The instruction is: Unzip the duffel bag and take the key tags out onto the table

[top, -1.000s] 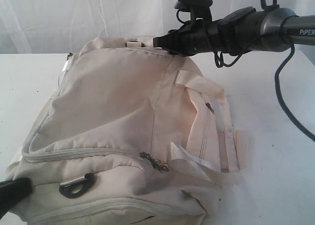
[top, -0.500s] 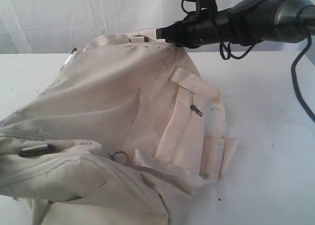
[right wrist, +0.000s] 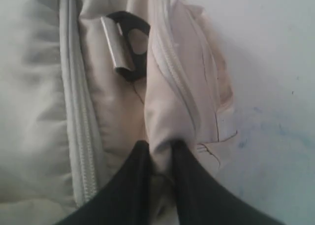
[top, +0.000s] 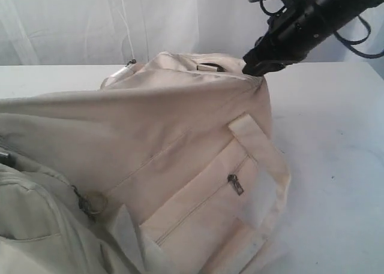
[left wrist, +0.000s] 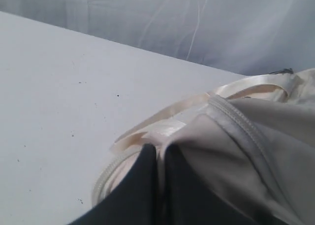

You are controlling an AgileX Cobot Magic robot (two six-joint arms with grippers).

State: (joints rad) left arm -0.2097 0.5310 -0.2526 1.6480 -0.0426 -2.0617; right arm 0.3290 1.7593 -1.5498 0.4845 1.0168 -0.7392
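soft even light, perhaps slight blur

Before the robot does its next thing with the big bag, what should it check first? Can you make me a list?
1. Right gripper has hold of the bag: ok, it pinches a fold of cloth.
2. Left gripper has hold of the bag: ok, it pinches cloth near the edge.
3. Side pocket zipper open: not ok, it looks shut and no gripper is on it.
4. Key tags in sight: not ok, none show.
5. Bare table beside the bag for the tags: ok.
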